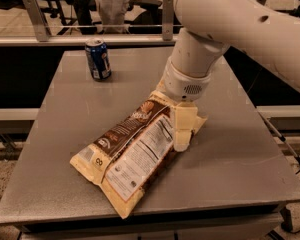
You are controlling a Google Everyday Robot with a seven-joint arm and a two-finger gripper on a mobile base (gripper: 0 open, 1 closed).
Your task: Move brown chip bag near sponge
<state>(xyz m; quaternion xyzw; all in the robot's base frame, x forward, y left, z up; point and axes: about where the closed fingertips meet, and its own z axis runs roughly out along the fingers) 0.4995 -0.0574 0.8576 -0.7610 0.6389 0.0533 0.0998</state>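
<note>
The brown chip bag (132,156) lies flat on the grey table (240,154), running from the front left up to the middle, with its white label panel facing up. My gripper (183,129) points down at the bag's upper right end, touching or just above its edge. The white arm (225,19) comes in from the upper right. The sponge does not show; the arm may be hiding it.
A blue soda can (98,59) stands upright near the table's back left. A metal rail (80,40) runs behind the table. The table's front edge is close to the bag's lower left end.
</note>
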